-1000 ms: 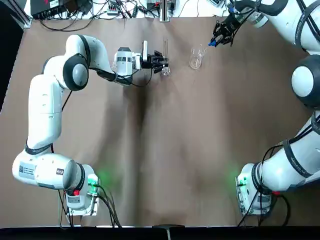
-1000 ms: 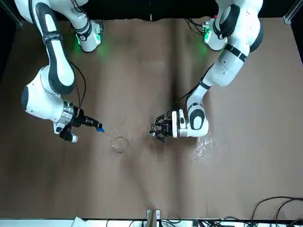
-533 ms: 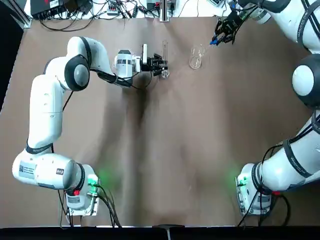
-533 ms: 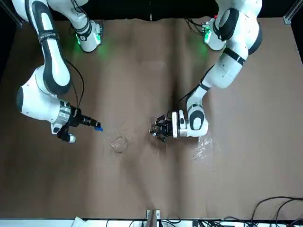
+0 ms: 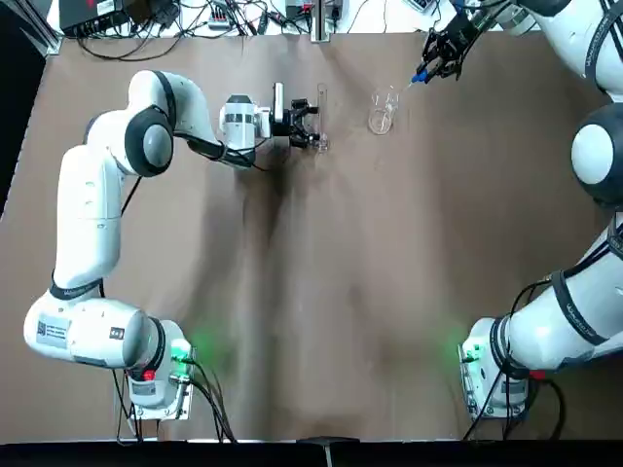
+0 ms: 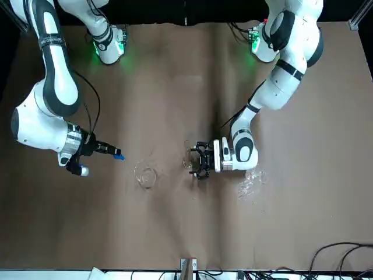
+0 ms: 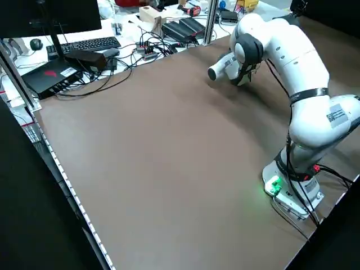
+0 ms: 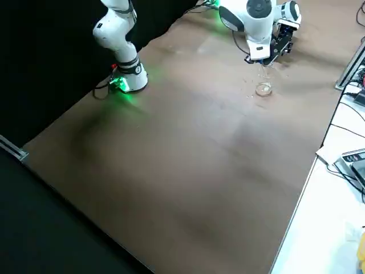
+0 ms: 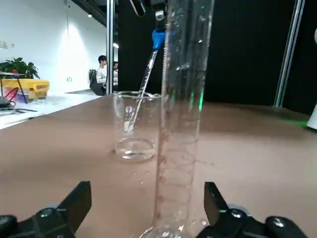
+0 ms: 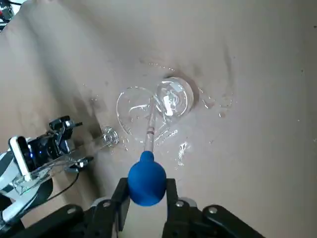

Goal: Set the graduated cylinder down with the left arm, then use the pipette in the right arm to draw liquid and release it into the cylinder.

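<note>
The graduated cylinder (image 9: 181,114) stands upright on the brown table (image 5: 321,292), between the spread fingers of my left gripper (image 5: 310,125), which is open and touches nothing. It is also visible from across the table as the cylinder (image 6: 188,157) beside that left gripper (image 6: 198,159). My right gripper (image 5: 438,60) is shut on the blue bulb of the pipette (image 10: 146,178), held above the table. The pipette's thin tube (image 9: 141,89) slants down toward the mouth of the short beaker (image 5: 382,109). A thin layer of clear liquid (image 9: 132,148) lies in the beaker's bottom.
A patch of spilled clear liquid (image 6: 250,182) lies on the table just beyond the left wrist, toward the far edge. Cables and electronics (image 5: 224,15) line the far side. The table's near half is bare brown surface.
My left gripper has opened and let go of the cylinder, which now stands on its own. The right gripper with the pipette has shifted slightly outward, away from the beaker.
</note>
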Action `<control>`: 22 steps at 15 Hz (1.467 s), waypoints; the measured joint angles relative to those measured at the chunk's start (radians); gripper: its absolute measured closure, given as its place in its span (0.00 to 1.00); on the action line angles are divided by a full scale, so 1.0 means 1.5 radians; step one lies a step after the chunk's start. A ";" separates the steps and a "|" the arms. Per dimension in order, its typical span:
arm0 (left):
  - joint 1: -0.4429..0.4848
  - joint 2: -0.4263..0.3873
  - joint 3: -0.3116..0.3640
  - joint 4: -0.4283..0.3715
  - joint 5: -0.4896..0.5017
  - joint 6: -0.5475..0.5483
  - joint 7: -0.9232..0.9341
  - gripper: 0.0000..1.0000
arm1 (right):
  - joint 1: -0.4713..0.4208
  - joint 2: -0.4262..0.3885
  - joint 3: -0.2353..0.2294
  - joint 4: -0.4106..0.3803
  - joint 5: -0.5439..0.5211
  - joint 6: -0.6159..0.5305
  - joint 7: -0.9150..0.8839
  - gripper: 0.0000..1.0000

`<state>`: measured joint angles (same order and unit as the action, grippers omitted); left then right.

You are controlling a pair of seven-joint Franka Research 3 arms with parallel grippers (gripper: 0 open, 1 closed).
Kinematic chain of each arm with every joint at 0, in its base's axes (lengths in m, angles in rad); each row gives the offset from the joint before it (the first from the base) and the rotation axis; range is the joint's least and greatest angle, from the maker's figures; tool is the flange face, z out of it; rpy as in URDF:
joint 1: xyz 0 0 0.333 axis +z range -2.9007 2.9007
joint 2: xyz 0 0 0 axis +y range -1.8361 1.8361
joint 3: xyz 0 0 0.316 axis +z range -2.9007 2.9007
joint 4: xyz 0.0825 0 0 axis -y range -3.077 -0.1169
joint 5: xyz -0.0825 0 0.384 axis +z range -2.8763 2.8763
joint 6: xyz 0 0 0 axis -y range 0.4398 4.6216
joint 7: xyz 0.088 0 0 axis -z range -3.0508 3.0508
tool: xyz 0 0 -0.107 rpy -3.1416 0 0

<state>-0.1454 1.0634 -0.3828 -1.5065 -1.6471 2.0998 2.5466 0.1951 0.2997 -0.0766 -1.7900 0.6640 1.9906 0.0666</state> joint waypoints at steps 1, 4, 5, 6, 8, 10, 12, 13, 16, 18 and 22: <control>0.002 0.000 0.007 0.001 0.001 0.000 0.000 0.00 | -0.001 0.000 0.000 0.003 0.000 -0.006 0.000 0.66; 0.016 -0.001 0.019 0.001 0.017 0.000 0.000 0.00 | -0.007 0.000 0.000 0.018 0.000 -0.032 0.000 0.66; 0.021 -0.001 0.021 0.001 0.019 0.000 -0.004 0.00 | -0.009 -0.001 0.000 0.020 0.000 -0.035 0.000 0.67; 0.030 -0.001 0.022 0.001 0.028 0.000 -0.014 0.00 | -0.012 -0.001 0.000 0.022 0.000 -0.037 0.000 0.67; 0.065 -0.009 0.023 -0.002 0.078 0.000 -0.071 0.00 | -0.016 -0.001 0.000 0.026 0.000 -0.040 0.000 0.67; 0.114 -0.029 0.022 -0.005 0.153 -0.025 -0.155 0.00 | -0.017 -0.001 0.000 0.031 0.000 -0.046 0.000 0.67; 0.160 -0.061 0.020 -0.005 0.240 -0.058 -0.261 0.00 | -0.018 -0.001 0.000 0.036 0.000 -0.055 0.000 0.67; 0.178 -0.082 0.018 -0.004 0.284 -0.065 -0.320 0.00 | -0.018 -0.001 0.000 0.037 0.000 -0.056 0.000 0.67; 0.211 -0.150 0.010 -0.004 0.399 -0.080 -0.488 0.00 | -0.021 -0.002 0.000 0.041 0.000 -0.058 0.000 0.67; 0.219 -0.189 0.005 -0.004 0.472 -0.082 -0.575 0.00 | -0.024 -0.002 0.000 0.046 0.000 -0.070 0.000 0.67; 0.235 -0.261 0.004 -0.004 0.556 -0.093 -0.742 0.00 | -0.028 -0.004 0.000 0.055 0.001 -0.095 0.000 0.66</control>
<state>0.2077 0.6724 -0.3775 -1.5128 -0.8128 1.9602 1.4336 0.1539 0.2941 -0.0766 -1.7069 0.6649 1.8486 0.0673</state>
